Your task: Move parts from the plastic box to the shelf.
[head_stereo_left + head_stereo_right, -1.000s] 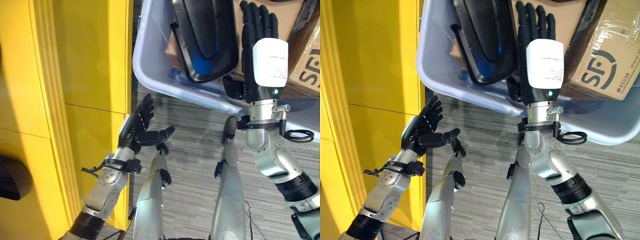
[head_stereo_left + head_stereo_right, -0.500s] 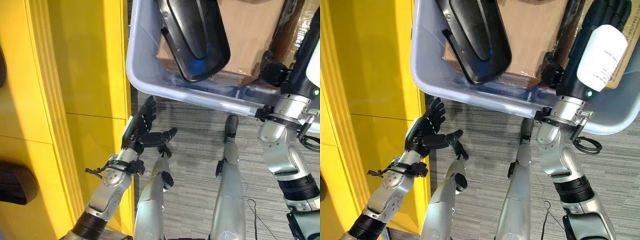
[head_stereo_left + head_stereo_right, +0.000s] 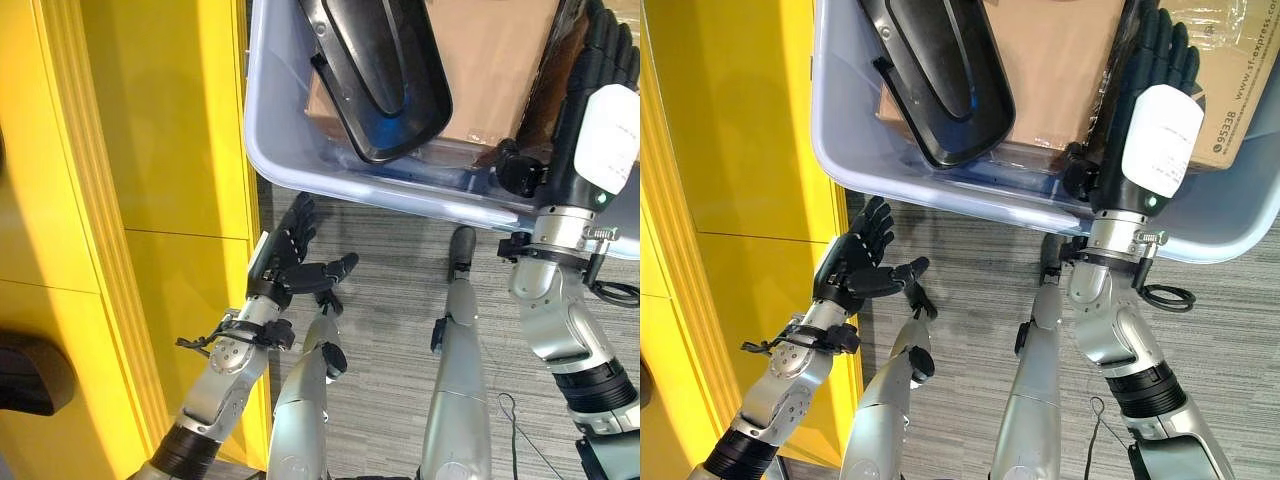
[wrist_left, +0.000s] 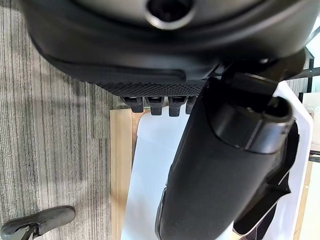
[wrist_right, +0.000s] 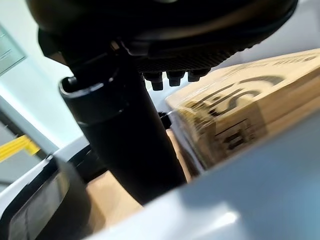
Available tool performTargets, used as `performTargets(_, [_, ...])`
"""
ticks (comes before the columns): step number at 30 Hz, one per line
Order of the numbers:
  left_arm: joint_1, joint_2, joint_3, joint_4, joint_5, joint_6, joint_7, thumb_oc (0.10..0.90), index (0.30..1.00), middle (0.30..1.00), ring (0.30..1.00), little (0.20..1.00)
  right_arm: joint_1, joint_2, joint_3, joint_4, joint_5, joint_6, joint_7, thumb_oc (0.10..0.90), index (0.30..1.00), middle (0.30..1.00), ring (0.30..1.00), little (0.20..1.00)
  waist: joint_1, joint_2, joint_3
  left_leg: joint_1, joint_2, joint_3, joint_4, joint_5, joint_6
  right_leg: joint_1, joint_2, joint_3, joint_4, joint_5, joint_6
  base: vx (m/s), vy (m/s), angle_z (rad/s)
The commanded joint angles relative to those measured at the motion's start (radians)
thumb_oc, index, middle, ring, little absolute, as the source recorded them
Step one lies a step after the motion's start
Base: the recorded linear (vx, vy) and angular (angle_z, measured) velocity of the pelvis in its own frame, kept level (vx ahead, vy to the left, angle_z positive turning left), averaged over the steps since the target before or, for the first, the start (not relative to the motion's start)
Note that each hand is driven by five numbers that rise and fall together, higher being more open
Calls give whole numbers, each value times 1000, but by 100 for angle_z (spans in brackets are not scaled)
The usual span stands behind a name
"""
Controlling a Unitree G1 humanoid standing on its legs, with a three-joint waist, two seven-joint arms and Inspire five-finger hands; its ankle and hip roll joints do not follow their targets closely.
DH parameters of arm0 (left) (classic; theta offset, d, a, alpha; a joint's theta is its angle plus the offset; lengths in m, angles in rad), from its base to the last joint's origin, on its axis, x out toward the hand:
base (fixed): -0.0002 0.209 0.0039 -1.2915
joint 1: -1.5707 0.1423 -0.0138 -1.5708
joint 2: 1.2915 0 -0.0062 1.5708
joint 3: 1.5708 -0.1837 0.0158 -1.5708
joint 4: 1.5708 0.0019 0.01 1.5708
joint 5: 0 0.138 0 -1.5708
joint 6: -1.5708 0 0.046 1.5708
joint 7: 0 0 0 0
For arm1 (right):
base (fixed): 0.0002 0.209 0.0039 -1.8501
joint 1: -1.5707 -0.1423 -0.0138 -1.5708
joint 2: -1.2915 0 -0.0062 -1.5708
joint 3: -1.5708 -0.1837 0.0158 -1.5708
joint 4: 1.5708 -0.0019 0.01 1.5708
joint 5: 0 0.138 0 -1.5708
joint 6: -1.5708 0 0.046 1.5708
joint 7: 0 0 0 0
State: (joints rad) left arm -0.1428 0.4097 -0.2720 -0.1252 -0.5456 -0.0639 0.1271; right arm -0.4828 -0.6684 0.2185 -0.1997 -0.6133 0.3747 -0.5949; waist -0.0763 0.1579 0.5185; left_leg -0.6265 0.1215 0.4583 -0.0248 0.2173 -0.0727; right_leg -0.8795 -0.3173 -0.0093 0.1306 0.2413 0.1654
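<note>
My right hand (image 3: 1145, 120) reaches over the near wall of the plastic box (image 3: 845, 150), its fingers straight and spread above the contents, holding nothing. Beneath them, toward the box's right end, lies a cardboard carton wrapped in clear film (image 3: 1225, 60); in my right wrist view that carton (image 5: 240, 117) sits just past my thumb, and I cannot tell whether any finger touches it. A large black moulded part (image 3: 940, 75) leans at the box's left end, lying partly on a flat brown cardboard box (image 3: 1060, 70) that fills the middle. A dark gap shows between that brown box and the wrapped carton, right beside my right hand.

My left hand (image 3: 288, 258) hangs outside the box, below its near left corner and over the grey striped floor (image 3: 390, 330), fingers extended and loosely fanned, thumb out to the side, empty. It sits just beside the yellow shelf unit (image 3: 150, 200).
</note>
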Motion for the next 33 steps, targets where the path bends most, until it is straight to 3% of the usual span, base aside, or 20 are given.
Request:
performTargets(1, [33,26,37,-120,-12,-53,-6,900,1000,1000,1000,1000,-56,-108,-22,-139,-156,-77,46,900,1000,1000,1000,1000,-22,81,1,-50,-47,-67,139,-162,-27,14,127,-75,118,-242,-43,-7,-39,-1])
performTargets(6, [34,41,61,-125,-11,-35,-28,900,1000,1000,1000,1000,-44,-149,-14,-148,-150,-155,44,900,1000,1000,1000,1000,-16,64,1,-57,-46,-78,141,-160,-25,20,132,-86,118,-238,-40,-18,-59,1])
performTargets(11, [25,47,59,-122,-5,-28,-42,900,1000,1000,1000,1000,-132,-162,45,-163,-175,-210,93,900,1000,1000,1000,1000,-1,56,1,-69,-46,-90,155,-165,-28,21,132,-98,120,-239,-40,-13,-35,4])
performTargets(19, [29,55,73,-128,-2,-42,-41,900,1000,1000,1000,1000,-202,-130,148,-215,-177,-210,236,900,1000,1000,1000,1000,16,56,1,-77,-44,-94,167,-169,-25,19,127,-103,124,-240,-41,-1,-4,2])
performTargets(31, [25,61,66,-122,-6,-30,-54,900,1000,1000,1000,1000,-246,-77,239,-181,-193,-234,295,900,1000,1000,1000,1000,44,48,1,-89,-51,-115,165,-165,-19,27,128,-123,130,-243,-43,0,-4,2])
performTargets(33, [25,60,68,-118,-1,-25,-58,900,1000,1000,1000,1000,-257,-59,255,-196,-206,-210,326,900,1000,1000,1000,1000,51,43,1,-91,-52,-119,166,-164,-19,29,127,-129,134,-243,-43,-1,-17,4])
